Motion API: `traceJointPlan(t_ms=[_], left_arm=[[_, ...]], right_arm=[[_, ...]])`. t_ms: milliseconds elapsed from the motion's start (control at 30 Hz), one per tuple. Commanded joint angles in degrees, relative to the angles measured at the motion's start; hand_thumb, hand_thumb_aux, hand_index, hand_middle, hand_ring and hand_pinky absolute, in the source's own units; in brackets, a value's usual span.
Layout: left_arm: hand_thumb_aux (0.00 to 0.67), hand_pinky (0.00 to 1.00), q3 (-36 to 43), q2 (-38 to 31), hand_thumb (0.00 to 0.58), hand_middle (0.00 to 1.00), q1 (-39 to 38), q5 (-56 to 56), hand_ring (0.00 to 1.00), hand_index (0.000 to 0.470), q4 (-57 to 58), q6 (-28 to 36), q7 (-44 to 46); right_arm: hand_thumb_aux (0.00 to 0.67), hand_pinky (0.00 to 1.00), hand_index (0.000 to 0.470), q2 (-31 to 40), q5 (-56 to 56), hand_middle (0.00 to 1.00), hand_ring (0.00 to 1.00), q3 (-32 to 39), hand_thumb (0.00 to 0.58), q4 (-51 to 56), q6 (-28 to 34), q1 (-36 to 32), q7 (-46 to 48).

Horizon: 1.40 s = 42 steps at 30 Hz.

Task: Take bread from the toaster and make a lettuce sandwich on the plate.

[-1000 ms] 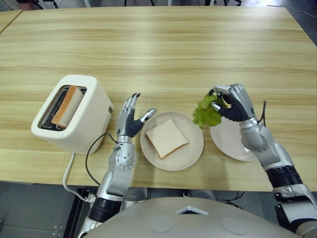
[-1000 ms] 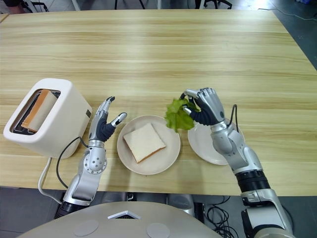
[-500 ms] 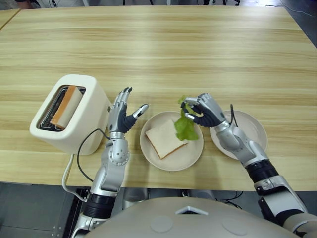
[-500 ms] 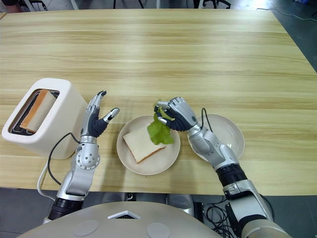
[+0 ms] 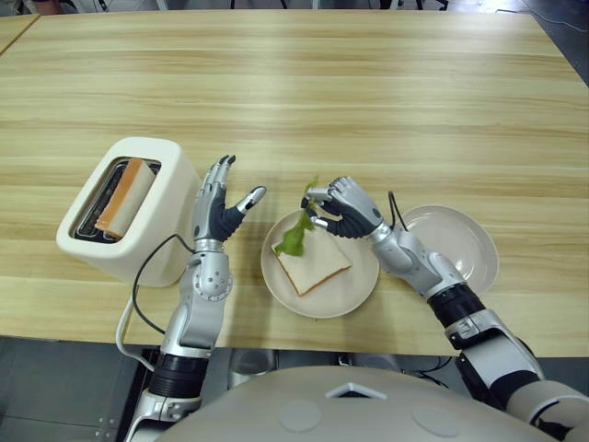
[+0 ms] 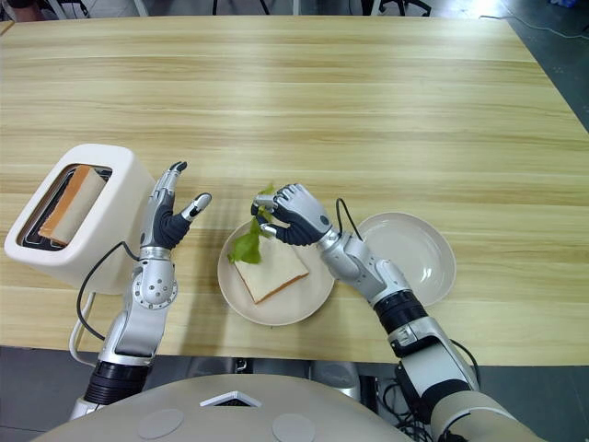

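White toaster (image 5: 138, 216) at the left of the wooden desk (image 5: 322, 92), standing near the front edge; one slice of bread (image 5: 124, 195) stands upright in its slot, its top edge above the opening. A black cord (image 5: 140, 276) loops from the left hand's wrist back to its forearm. Just to the right of the toaster is the left hand (image 5: 216, 207), raised on its wrist between toaster and plate, palm facing right, fingers spread apart and extended away from the robot, holding nothing. Round cream plate (image 5: 361, 276), centre front, carries a second slice of bread (image 5: 317, 267), which lies flat and is turned cornerwise. A leaf of green lettuce (image 5: 294, 238) hangs over the far left corner of this slice; whether its lower tip touches the bread cannot be told. The right hand (image 5: 348, 208) is above the far rim of the plate, fingers curled and clamped on the upper end of the lettuce. A second plate (image 5: 460, 249) of like colour lies just beside the first, on its right.
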State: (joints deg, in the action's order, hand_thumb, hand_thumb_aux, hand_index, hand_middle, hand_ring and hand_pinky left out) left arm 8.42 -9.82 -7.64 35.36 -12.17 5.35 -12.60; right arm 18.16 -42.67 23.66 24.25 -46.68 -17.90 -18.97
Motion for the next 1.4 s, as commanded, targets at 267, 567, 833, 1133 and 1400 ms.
traceJointPlan(t_ms=[267,567,833,1133,1400], left_arm=[[0.0,0.0,0.05,-0.14,0.0,0.0,0.6,-0.78,0.0,0.0,2.28,-0.54,0.49],[0.0,0.0,-0.05,-0.06,0.0,0.0,1.16,-0.98,0.0,0.0,3.52,-1.26,0.25],[0.0,0.0,-0.29,0.09,0.0,0.0,1.44,-1.3,0.0,0.0,4.5,-2.31,-0.01],[0.0,0.0,-0.65,0.03,0.0,0.0,1.57,-1.45,0.0,0.0,5.13,-2.6,-0.7],[0.0,0.0,-0.56,-0.06,0.0,0.0,1.82,-1.73,0.0,0.0,5.73,-2.87,-1.34]], right_arm=[[0.67,1.0,0.46,-2.36,-0.51,1.0,1.0,2.81,0.58,2.15,-1.2,-1.48,0.71],[0.67,1.0,0.46,-4.38,-1.5,1.0,1.0,3.8,0.58,5.86,-1.41,-4.7,-0.6],[0.67,1.0,0.46,-5.91,-3.34,1.0,1.0,5.29,0.58,12.41,-1.86,-9.21,-3.73],[0.67,1.0,0.46,-8.34,-3.99,1.0,1.0,8.46,0.58,10.58,-2.85,-8.71,-3.0],[0.67,1.0,0.46,-8.83,-2.48,1.0,1.0,9.4,0.58,10.81,-3.07,-8.13,-2.1]])
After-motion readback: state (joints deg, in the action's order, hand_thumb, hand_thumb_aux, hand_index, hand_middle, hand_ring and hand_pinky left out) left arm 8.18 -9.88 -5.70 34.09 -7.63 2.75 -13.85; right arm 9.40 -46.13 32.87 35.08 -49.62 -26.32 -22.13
